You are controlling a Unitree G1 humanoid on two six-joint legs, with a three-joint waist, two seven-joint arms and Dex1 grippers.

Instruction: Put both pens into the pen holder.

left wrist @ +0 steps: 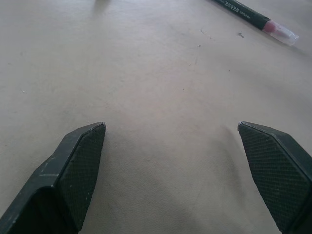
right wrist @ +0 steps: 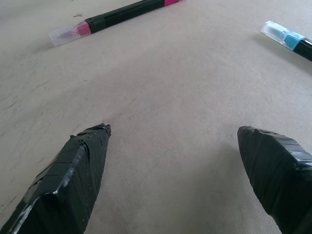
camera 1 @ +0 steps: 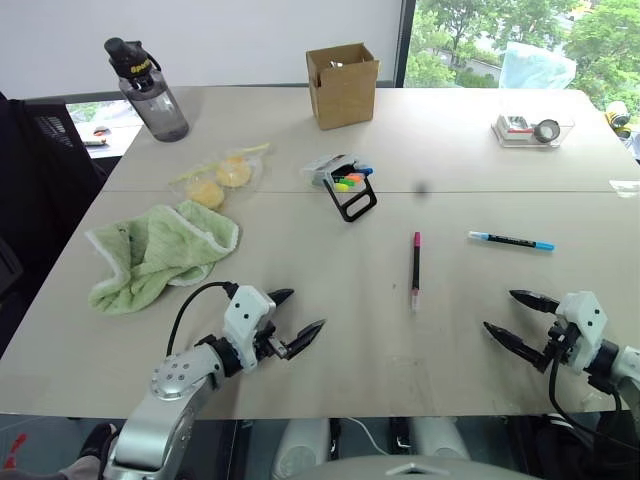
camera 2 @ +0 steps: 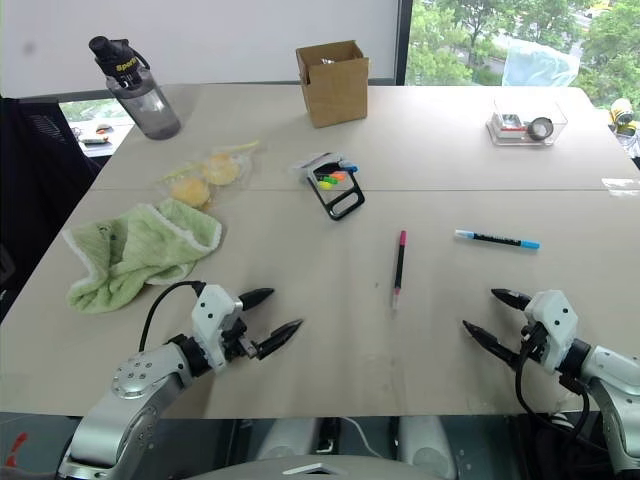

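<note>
Two pens lying loose on the tabletop, both pincers gaping empty.

The pink-capped pen (camera 1: 415, 270) is lying near the frame's centre, running almost top to bottom, while the blue-ended pen (camera 1: 511, 241) is resting right of centre, nearly crosswise, the two well apart. The pen holder (camera 1: 345, 183) is sitting above centre, coloured marker tips poking out, beside its black loop frame. The left pincer (camera 1: 297, 315) at lower left and the right pincer (camera 1: 515, 317) at lower right are both spreading wide, gripping nothing. The left wrist view is catching just the pink pen's clear-tipped end; the right wrist view is taking in ends of both pens. Further out, a green cloth (camera 1: 160, 252), a water bottle (camera 1: 148, 90), a cardboard box (camera 1: 343, 85) and a clear tray (camera 1: 533, 130) are ringing the tabletop (camera 1: 300, 380).
</note>
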